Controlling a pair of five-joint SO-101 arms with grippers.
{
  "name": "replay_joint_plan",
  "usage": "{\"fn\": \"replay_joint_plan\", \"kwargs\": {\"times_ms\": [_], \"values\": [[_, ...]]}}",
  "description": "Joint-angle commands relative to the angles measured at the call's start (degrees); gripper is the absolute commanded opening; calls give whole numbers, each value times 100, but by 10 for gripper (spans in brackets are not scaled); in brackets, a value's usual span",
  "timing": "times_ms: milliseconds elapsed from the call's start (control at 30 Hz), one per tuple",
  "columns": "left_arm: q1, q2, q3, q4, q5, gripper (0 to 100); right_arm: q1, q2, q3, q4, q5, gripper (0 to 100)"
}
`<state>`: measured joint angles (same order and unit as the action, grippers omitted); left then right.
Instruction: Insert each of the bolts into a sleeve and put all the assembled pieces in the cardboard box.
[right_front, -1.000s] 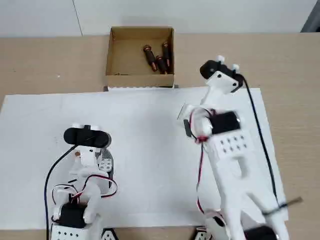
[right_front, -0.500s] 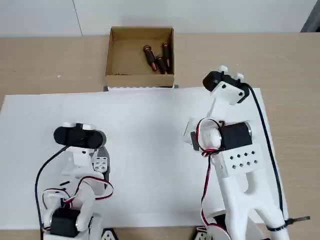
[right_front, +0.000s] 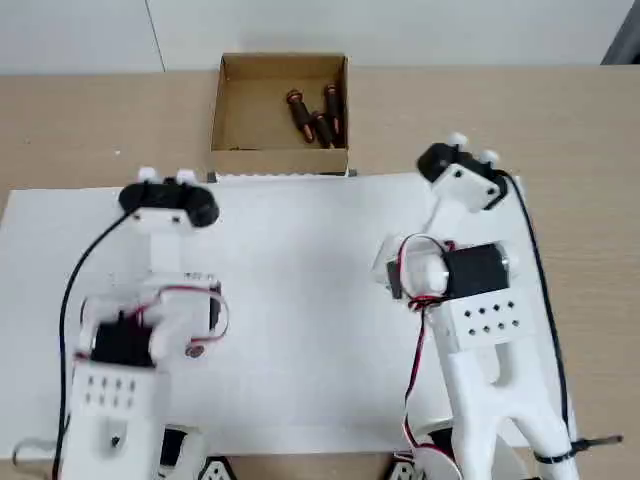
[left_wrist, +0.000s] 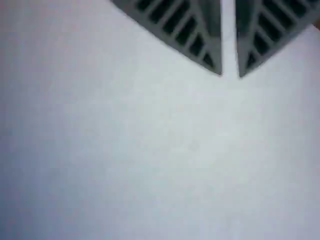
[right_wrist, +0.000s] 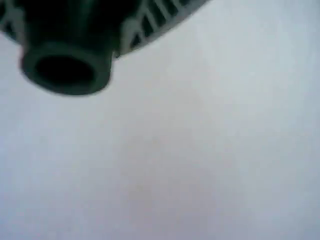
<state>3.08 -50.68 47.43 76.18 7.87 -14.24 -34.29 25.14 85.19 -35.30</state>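
Observation:
The cardboard box (right_front: 228, 112) stands at the table's far edge with three brown assembled pieces (right_front: 315, 113) in its right half. In the right wrist view my right gripper (right_wrist: 85, 35) is shut on a black hollow sleeve (right_wrist: 65, 70), its open end showing over the white paper, with one grey ribbed finger (right_wrist: 150, 20) beside it. From above, this gripper (right_front: 388, 275) hangs over the right part of the paper. My left gripper (left_wrist: 230, 74) hovers just over bare paper, its ribbed fingers almost together with nothing between them.
A large white paper sheet (right_front: 300, 300) covers the near table. The left-hand arm (right_front: 165, 260) stands over its left part and the right-hand arm (right_front: 470, 290) over its right part. Bare wood (right_front: 560, 130) lies beyond the sheet.
The left-hand arm has risen and swung its head toward the far side of the paper. The right-hand arm has drifted slightly right, away from the box, with the sleeve still held.

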Motion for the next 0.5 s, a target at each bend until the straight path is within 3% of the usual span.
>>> {"fn": "replay_joint_plan", "kwargs": {"times_ms": [0, 233, 333, 467], "values": [[-35, 905, -901, 404, 9, 6, 400, -154, -114, 22, -18, 3], [-18, 1960, -1604, 1125, -246, 6, 725, -215, 501, 22, 0, 3], [-26, 2365, -1675, 1213, -1398, 6, 725, -215, 510, 13, 0, 3], [-26, 2840, -1684, 1459, -3534, 6, 708, -215, 492, -31, 0, 3]]}}
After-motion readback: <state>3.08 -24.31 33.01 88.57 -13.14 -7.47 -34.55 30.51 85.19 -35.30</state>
